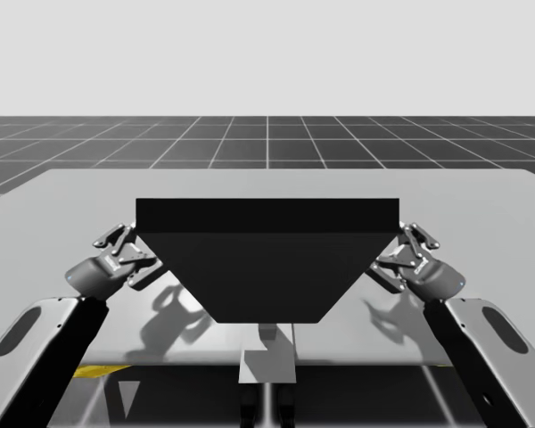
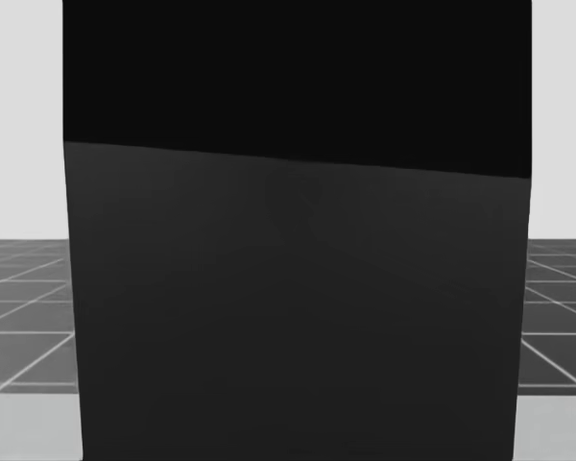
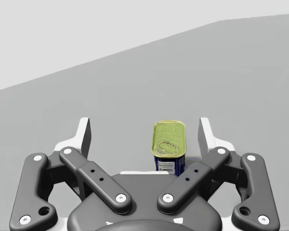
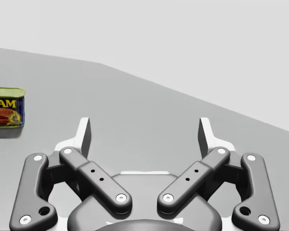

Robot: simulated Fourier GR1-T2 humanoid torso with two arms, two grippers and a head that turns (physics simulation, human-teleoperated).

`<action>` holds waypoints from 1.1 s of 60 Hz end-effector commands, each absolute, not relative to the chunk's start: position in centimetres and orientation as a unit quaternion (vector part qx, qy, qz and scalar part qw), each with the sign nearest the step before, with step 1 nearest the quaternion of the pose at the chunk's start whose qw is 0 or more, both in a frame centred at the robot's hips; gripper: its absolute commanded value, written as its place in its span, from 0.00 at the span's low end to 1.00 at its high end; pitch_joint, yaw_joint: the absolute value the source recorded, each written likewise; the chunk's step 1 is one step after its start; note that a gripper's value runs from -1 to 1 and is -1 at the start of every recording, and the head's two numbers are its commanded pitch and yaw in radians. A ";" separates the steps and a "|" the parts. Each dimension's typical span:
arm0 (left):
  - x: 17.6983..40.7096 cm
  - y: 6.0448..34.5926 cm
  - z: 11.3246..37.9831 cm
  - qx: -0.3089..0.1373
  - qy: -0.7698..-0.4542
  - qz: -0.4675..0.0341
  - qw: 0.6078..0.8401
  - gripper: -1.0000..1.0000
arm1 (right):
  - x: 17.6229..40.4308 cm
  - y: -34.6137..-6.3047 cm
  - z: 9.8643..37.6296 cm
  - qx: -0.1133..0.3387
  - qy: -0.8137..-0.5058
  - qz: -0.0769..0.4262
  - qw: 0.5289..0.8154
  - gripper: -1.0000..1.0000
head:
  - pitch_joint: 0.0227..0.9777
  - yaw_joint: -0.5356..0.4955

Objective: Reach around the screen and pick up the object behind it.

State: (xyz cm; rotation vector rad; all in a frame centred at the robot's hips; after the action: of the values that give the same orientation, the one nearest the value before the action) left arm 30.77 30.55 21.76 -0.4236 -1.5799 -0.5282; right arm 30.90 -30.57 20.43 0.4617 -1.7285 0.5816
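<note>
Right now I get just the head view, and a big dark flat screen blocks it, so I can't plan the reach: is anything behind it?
Observer: Yes, a small rectangular can with a yellow-green lid and blue sides stands ahead of the left gripper.
Operator: Is that gripper ready?
Observer: It is open, the can lined up off-centre in its gap.
Operator: And the right gripper?
Observer: The right gripper is open too; the can sits ahead, well off to its side.

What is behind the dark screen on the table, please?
A blue rectangular can with a yellow-green lid stands upright ahead of my left gripper. From the head and high views the screen covers it.
</note>
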 end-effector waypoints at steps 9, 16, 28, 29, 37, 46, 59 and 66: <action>28.7 30.9 21.6 -0.235 -0.646 -0.313 0.655 0.00 | 28.7 -29.3 20.5 0.273 -0.705 0.370 0.540 0.00 | 0.12 0.54; 28.6 31.0 21.2 -0.267 -0.620 -0.340 0.655 0.00 | 28.3 -28.9 20.3 0.293 -0.698 0.379 0.533 0.00 | 0.12 0.55; 29.7 31.9 20.4 -0.268 -0.587 -0.377 0.664 0.00 | 28.0 -28.8 19.4 0.306 -0.687 0.392 0.530 0.00 | 0.13 0.57; 30.0 32.0 20.3 -0.265 -0.586 -0.378 0.666 0.00 | 28.0 -28.8 19.4 0.307 -0.687 0.393 0.529 0.00 | 0.13 0.57; 32.0 32.6 19.7 -0.244 -0.581 -0.375 0.680 0.00 | 27.8 -28.7 19.3 0.312 -0.687 0.396 0.523 0.00 | 0.13 0.59; 34.5 32.4 18.5 -0.246 -0.569 -0.377 0.688 0.00 | 27.7 -28.6 19.1 0.315 -0.687 0.400 0.517 0.00 | 0.13 0.59; 38.2 30.4 17.4 -0.245 -0.551 -0.394 0.694 0.00 | 27.6 -28.5 19.0 0.320 -0.689 0.403 0.511 0.00 | 0.13 0.58; 40.0 29.0 16.7 -0.238 -0.544 -0.407 0.694 0.00 | 27.5 -28.5 18.8 0.321 -0.689 0.403 0.510 0.00 | 0.14 0.57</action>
State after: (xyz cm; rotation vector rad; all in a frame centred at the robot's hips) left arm 37.90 30.61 17.77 -0.5162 -1.2475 -0.8616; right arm 27.70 -28.53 18.95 0.7668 -1.6566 0.9657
